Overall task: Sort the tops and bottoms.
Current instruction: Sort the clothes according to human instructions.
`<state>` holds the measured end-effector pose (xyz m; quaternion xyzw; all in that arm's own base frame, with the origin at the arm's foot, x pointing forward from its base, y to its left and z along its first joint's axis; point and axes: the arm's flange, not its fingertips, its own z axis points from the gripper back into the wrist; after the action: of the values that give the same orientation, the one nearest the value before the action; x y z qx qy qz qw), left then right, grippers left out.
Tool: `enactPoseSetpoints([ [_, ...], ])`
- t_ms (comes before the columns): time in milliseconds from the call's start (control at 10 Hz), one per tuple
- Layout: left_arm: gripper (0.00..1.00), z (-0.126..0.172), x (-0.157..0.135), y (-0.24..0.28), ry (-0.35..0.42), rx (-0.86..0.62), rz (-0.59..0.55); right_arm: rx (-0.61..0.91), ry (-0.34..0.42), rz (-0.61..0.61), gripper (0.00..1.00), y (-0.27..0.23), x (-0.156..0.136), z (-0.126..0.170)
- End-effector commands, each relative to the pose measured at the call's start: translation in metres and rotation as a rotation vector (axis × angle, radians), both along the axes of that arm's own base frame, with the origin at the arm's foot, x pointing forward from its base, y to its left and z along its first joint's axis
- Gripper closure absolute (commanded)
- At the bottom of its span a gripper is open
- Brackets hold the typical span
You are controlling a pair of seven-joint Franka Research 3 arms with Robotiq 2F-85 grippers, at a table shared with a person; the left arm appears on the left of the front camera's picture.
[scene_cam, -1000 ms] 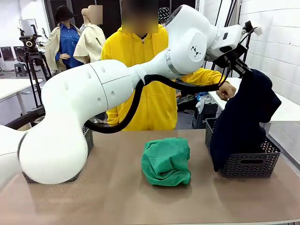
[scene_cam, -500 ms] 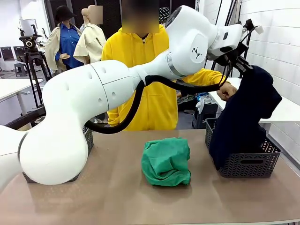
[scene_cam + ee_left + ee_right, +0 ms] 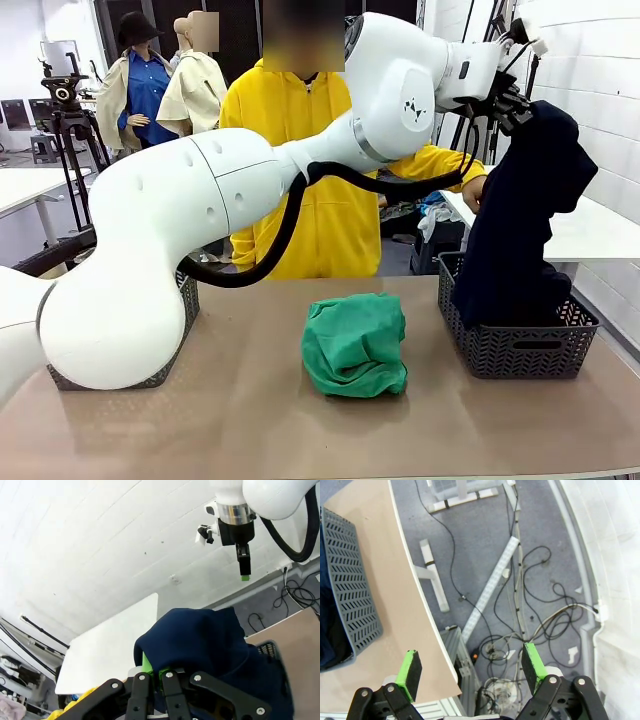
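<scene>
Left fingers (image 3: 145,661) pinch navy garment (image 3: 520,220) (hanging into grey basket (image 3: 530,352)); right fingers (image 3: 411,668) spread

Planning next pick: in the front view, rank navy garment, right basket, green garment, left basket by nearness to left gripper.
1. navy garment, held by the left gripper, upper right.
2. right basket, below it.
3. green garment, table middle.
4. left basket, far left.

Noting a flat brown tabletop (image 3: 250,420). Seeing a dark grey perforated plastic basket (image 3: 500,356) sitting on its right end, a second grey basket (image 3: 187,300) at its left edge. Seeing a person in a bright yellow zip hoodie (image 3: 345,230) standing behind its far side.
</scene>
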<state>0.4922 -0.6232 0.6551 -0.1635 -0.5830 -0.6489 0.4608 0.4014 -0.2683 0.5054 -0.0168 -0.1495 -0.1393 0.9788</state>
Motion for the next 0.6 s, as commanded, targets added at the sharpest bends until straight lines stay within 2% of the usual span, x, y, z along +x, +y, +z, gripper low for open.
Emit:
enactPoseSetpoints([
  [0, 1.0, 0.032, 0.107, -0.113, -0.021, -0.08, -0.055, -0.003, 0.002, 0.012, 0.0, 0.0, -0.001, -0.001],
  [200, 1.0, 0.011, 0.134, -0.139, 0.014, -0.114, -0.048, -0.003, 0.002, 0.012, 0.0, 0.0, -0.001, -0.001],
  [500, 1.0, -0.065, 0.142, -0.169, 0.129, -0.006, -0.084, -0.003, 0.002, 0.012, 0.0, 0.0, -0.001, -0.001],
])
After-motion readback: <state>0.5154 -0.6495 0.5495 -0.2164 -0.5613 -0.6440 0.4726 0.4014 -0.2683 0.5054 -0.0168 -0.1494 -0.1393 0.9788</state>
